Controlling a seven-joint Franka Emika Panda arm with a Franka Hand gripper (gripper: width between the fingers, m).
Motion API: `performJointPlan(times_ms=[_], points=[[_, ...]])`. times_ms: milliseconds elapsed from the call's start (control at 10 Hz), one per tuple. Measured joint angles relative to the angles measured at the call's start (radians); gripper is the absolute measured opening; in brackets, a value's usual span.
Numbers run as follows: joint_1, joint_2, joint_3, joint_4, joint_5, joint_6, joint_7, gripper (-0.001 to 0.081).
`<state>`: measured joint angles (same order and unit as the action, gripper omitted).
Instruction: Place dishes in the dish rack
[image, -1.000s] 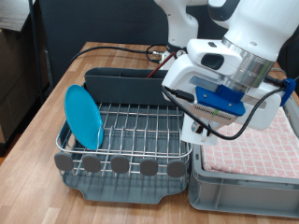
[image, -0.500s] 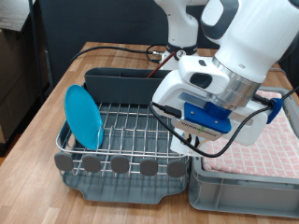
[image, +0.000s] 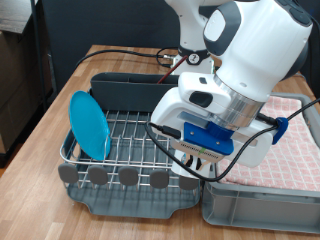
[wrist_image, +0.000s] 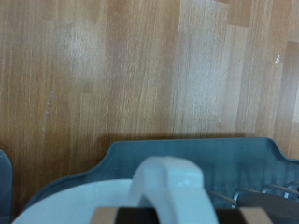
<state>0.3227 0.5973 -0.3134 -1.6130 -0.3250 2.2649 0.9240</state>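
Note:
The dish rack (image: 140, 135) is a silver wire rack on a dark grey tray, with a tall grey caddy (image: 130, 92) at the back. The bright-blue plate (image: 89, 124) stands upright in the rack's left side. My gripper (image: 197, 163) hangs low over the rack's right end, its fingers mostly hidden under the hand. In the wrist view a white cup (wrist_image: 166, 182) fills the space between the fingers, over the tray's edge (wrist_image: 187, 154). The cup is partly hidden in the exterior view. The wooden spoon is out of view.
A grey crate (image: 260, 205) with a pink checked cloth (image: 295, 140) sits to the exterior view's right of the rack. Round grey tabs (image: 128, 177) line the rack's front. Cables (image: 130, 55) trail over the wooden table (image: 60, 100) behind the caddy.
The arm has swung from above the crate towards the exterior view's left and down, and the hand now sits over the rack's right end.

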Motion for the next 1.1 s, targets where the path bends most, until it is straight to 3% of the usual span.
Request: performJointPlan(times_ms=[300,900,1000,1100], points=[[-0.021,0.045,0.017,0.039,0.047,-0.025,-0.04,0.0066],[-0.023,0.093,0.021,0.088,0.075,-0.056,-0.057,0.0066],[-0.023,0.095,0.022,0.089,0.078,-0.056,-0.057,0.0121],[-0.023,0.095,0.024,0.091,0.08,-0.056,-0.057,0.0121]])
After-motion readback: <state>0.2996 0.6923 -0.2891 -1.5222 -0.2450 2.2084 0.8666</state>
